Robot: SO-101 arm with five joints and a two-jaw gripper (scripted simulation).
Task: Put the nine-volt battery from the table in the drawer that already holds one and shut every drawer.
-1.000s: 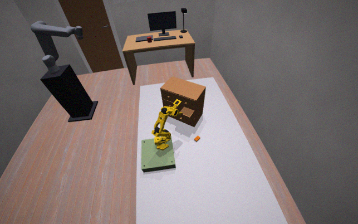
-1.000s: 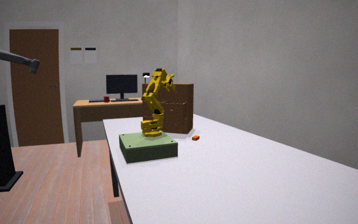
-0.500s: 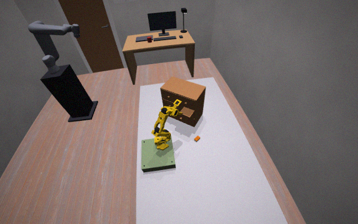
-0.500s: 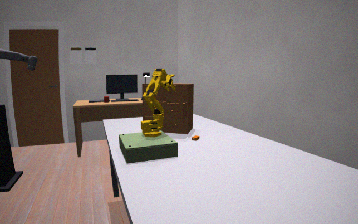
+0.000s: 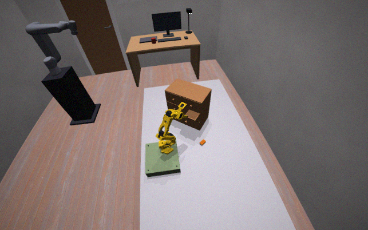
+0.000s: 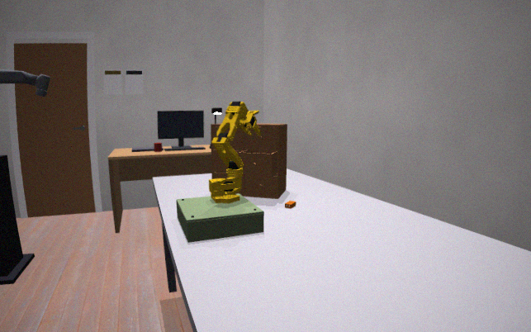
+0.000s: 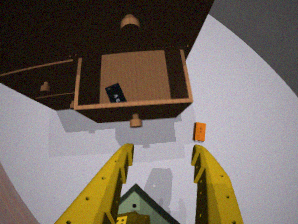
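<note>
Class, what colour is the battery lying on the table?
Orange; the battery shows best in the wrist view.

Office-like room doubling as a robot lab. Plain grey walls, wood plank floor (image 5: 65, 160), brown door (image 6: 53, 128) with two small notices (image 6: 123, 82) beside it. Wooden desk (image 5: 162, 47) against the back wall carries a monitor (image 5: 166, 22), keyboard (image 5: 169, 39), red mug (image 5: 153, 40) and a lamp (image 5: 189, 20). Long white table (image 6: 362, 264) holds a small wooden drawer chest (image 5: 189, 91). Grey robot arm (image 5: 45, 34) on a black pedestal (image 5: 71, 97) stands on the floor.
</note>
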